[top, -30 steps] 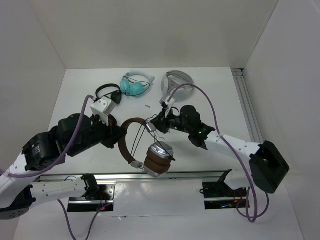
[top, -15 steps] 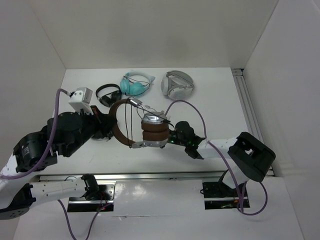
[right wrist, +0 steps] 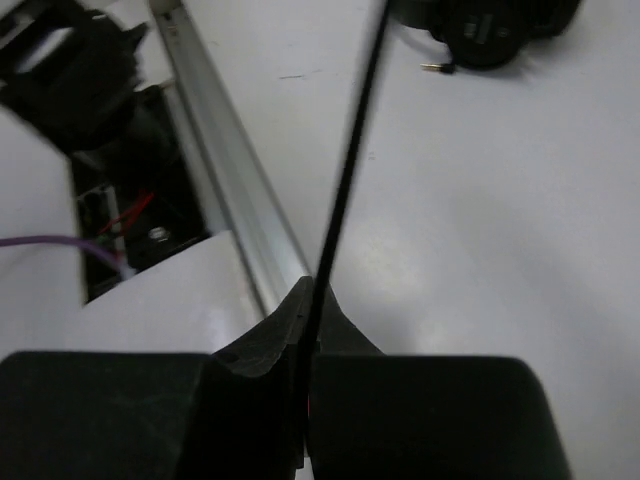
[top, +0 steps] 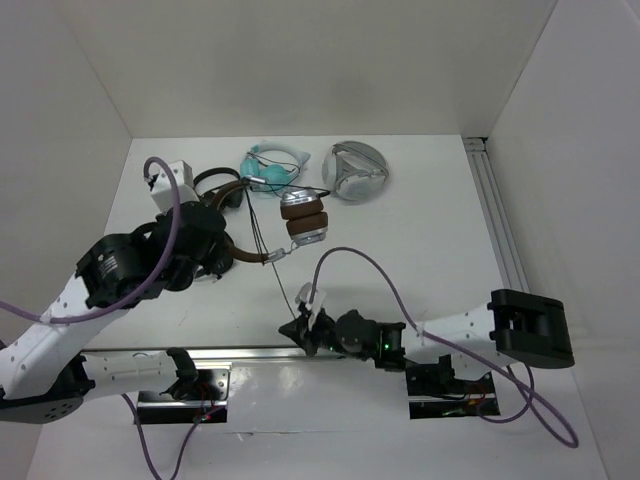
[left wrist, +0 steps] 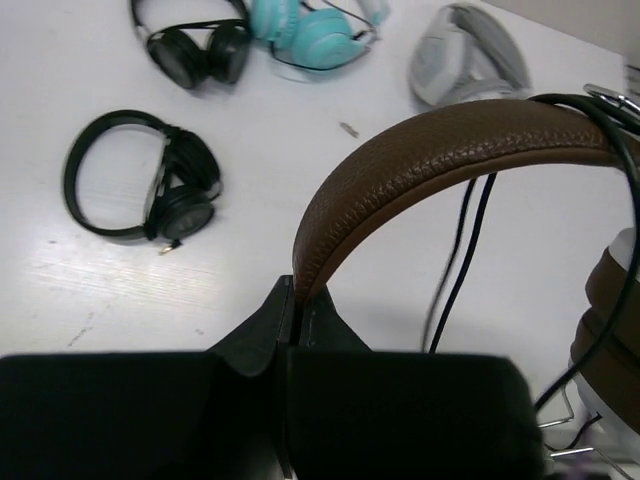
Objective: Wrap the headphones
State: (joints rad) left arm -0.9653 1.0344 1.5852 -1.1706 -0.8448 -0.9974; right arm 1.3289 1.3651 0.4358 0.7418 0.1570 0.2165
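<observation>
The headphones have a dark brown headband (left wrist: 450, 150), brown pads and silver cups (top: 303, 218). They are held up over the table's back middle. My left gripper (top: 228, 258) is shut on the headband's middle, as the left wrist view shows (left wrist: 297, 300). The thin black cable (top: 283, 285) runs from the headphones down to my right gripper (top: 299, 326) near the front rail. The right gripper (right wrist: 305, 300) is shut on the cable (right wrist: 345, 170), which looks straight and taut.
All-black headphones (top: 215, 185), teal headphones (top: 270, 168) and silver-grey headphones (top: 355, 172) lie at the back. A second all-black pair (left wrist: 150, 185) lies left of the headband. The metal rail (top: 250, 352) runs along the near edge, close to the right gripper.
The left gripper carried the headphones toward the back. The right gripper moved from the table's middle to the near edge, drawing the cable out straight.
</observation>
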